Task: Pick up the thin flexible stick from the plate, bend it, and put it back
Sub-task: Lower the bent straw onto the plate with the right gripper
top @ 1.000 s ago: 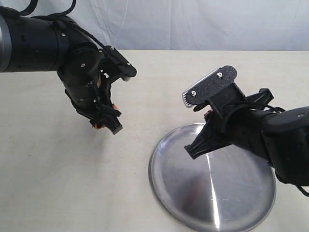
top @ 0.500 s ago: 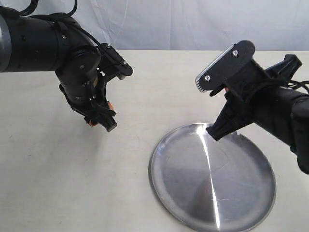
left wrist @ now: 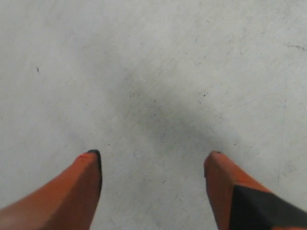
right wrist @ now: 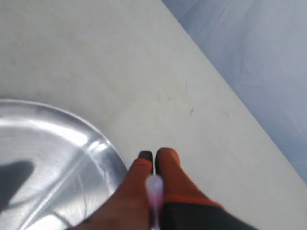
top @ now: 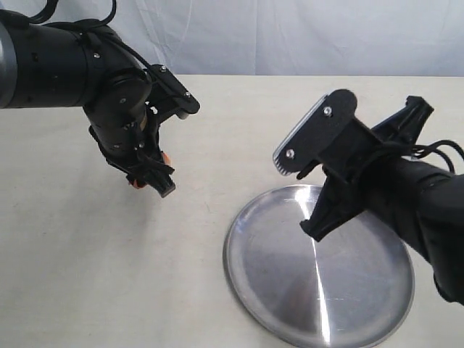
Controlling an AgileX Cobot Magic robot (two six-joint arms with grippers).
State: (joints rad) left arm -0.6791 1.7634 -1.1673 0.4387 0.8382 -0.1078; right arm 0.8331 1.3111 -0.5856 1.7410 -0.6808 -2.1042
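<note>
The round silver plate [top: 348,304] lies on the table at the lower right, and its rim [right wrist: 103,148] shows in the right wrist view. My right gripper [right wrist: 154,155] hangs over the plate's far edge, shut on the thin pink stick [right wrist: 154,189], which pokes out blurred between the orange fingers. In the exterior view the stick is hidden behind the right arm [top: 377,181]. My left gripper [left wrist: 152,158] hovers over bare table to the left of the plate, open, with nothing between its orange fingers [left wrist: 86,184]; in the exterior view the left gripper [top: 148,181] points down.
The table's far edge [right wrist: 225,81] meets a pale blue-grey backdrop [right wrist: 259,43]. The off-white tabletop [top: 109,275] stretches left of the plate.
My right arm rose and swung right, then came back left and lower over the plate's far edge. The left gripper shifted slightly up and left, then held still.
</note>
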